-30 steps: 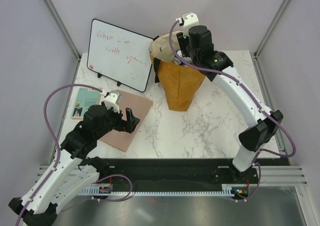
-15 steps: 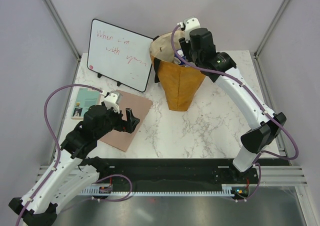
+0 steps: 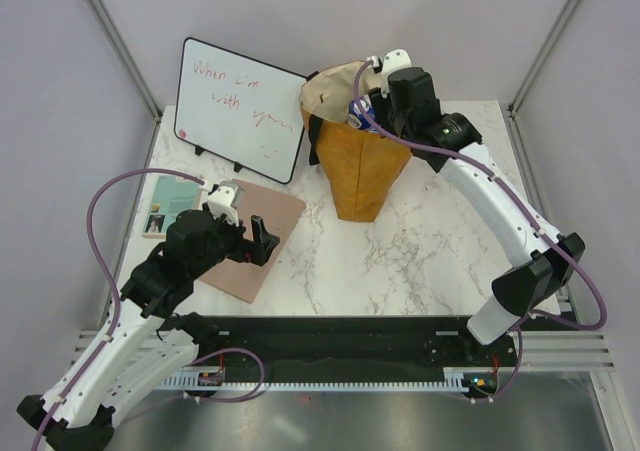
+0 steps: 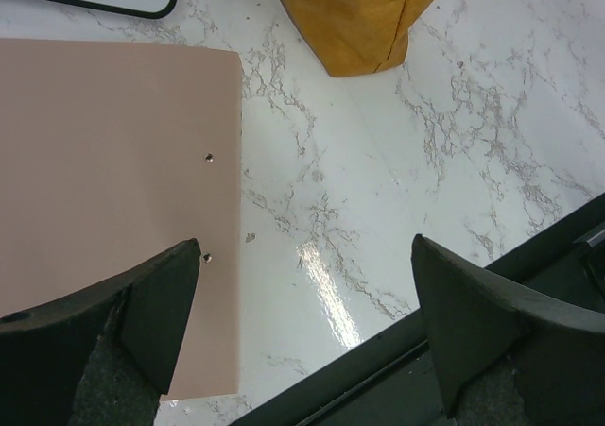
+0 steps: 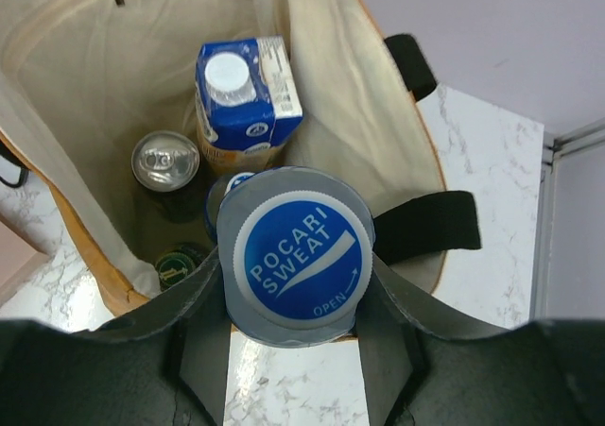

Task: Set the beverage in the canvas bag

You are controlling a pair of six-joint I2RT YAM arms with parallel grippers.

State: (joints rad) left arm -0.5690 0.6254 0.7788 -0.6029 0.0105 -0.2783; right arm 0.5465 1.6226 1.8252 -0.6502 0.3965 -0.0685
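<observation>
The mustard-brown canvas bag (image 3: 360, 166) stands upright at the back centre, mouth open, cream lining (image 5: 95, 76) showing. My right gripper (image 5: 295, 284) is shut on a Pocari Sweat bottle (image 5: 295, 258), seen cap-on, held above the bag's near rim. Inside the bag stand a blue carton (image 5: 248, 91), a silver can (image 5: 165, 160) and a green-capped bottle (image 5: 175, 265). In the top view the right gripper (image 3: 372, 106) hovers over the bag's right rim. My left gripper (image 4: 302, 322) is open and empty above the pink board, at the left (image 3: 262, 241).
A pink board (image 3: 250, 236) lies under the left gripper, a small book (image 3: 168, 206) beside it. A whiteboard (image 3: 240, 111) leans at the back left. Black strap handles (image 5: 421, 228) cross the bag's rim. The black front rail (image 4: 529, 265) runs along the near edge.
My right arm has shifted down and a little to the right and front with the bottle, from over the bag's middle toward its right rim. The left arm has not moved.
</observation>
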